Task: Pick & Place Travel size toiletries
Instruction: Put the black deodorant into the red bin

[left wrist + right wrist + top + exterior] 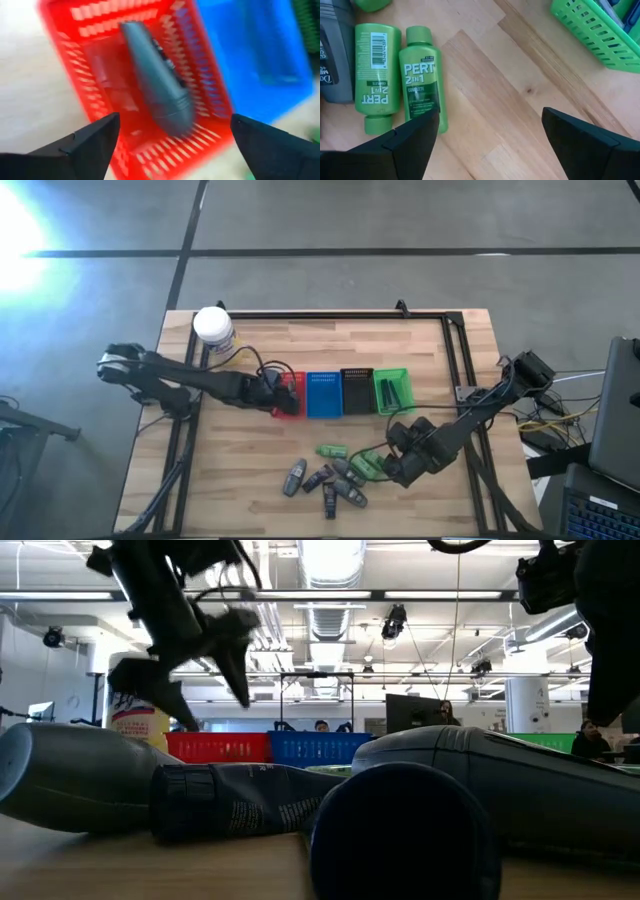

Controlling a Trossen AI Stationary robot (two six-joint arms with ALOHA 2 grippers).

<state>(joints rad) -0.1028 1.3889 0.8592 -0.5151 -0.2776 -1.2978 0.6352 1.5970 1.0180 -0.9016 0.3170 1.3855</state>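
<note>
Wrist views: one grey bottle (159, 80) in red tray (100, 65); two green bottles (422, 75); both end effectors wide open, empty.

A smooth dark grey oblong bottle (159, 82) lies in the bright red slotted plastic tray (75, 47) ahead of the black left gripper (172, 137). Beside the black right gripper (487, 135), two bright green plastic bottles (422, 77) carry white lettering; one shows a white barcode patch.
</note>
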